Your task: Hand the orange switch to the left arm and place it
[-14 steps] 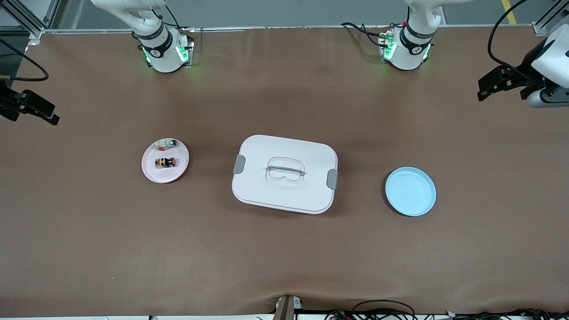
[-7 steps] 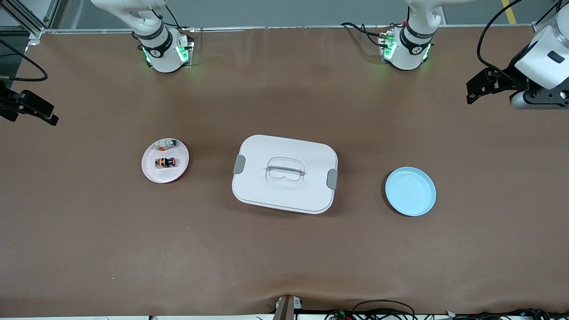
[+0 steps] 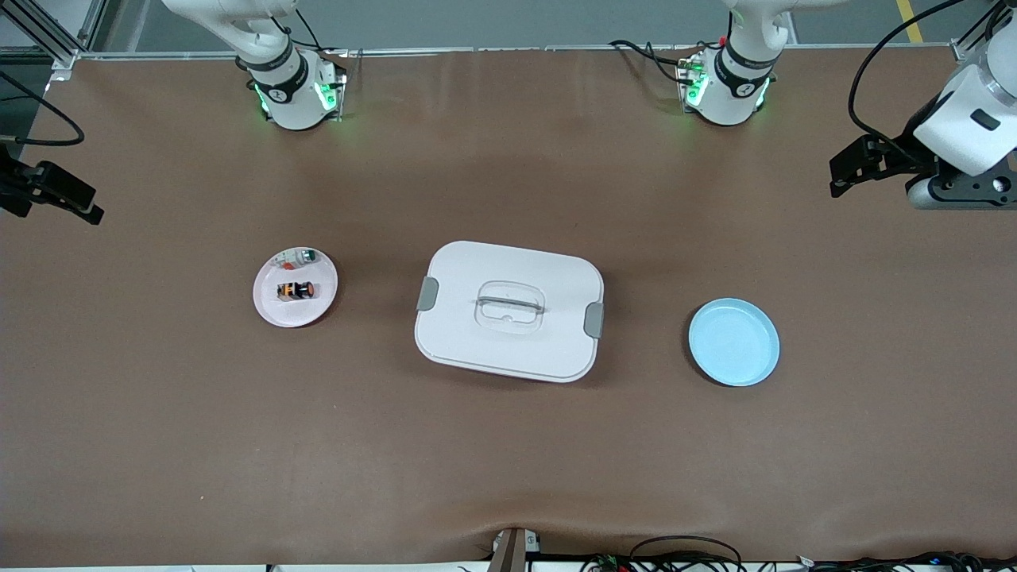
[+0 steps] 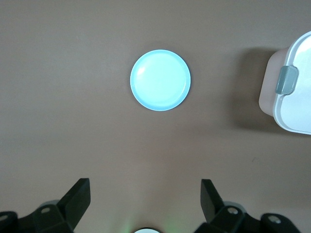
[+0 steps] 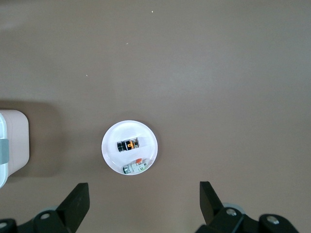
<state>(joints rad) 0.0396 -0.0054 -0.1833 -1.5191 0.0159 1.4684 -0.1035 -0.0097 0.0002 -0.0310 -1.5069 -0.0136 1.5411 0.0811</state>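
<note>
I am looking at a table [image 3: 508, 461] covered in matt brown paper-like sheeting, rippling slightly along its front edge. The box [image 3: 508, 311] is showing smooth white plastic with grey latches and a clear glossy lid handle. The blue plate [image 3: 733, 342] is gleaming softly; the pink plate [image 3: 274, 308] is looking smooth, holding the orange switch [image 3: 295, 291] in dark plastic.

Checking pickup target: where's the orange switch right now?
The orange switch lies on the pink plate toward the right arm's end of the table, beside the box, just nearer the front camera than the green-capped component.
</note>
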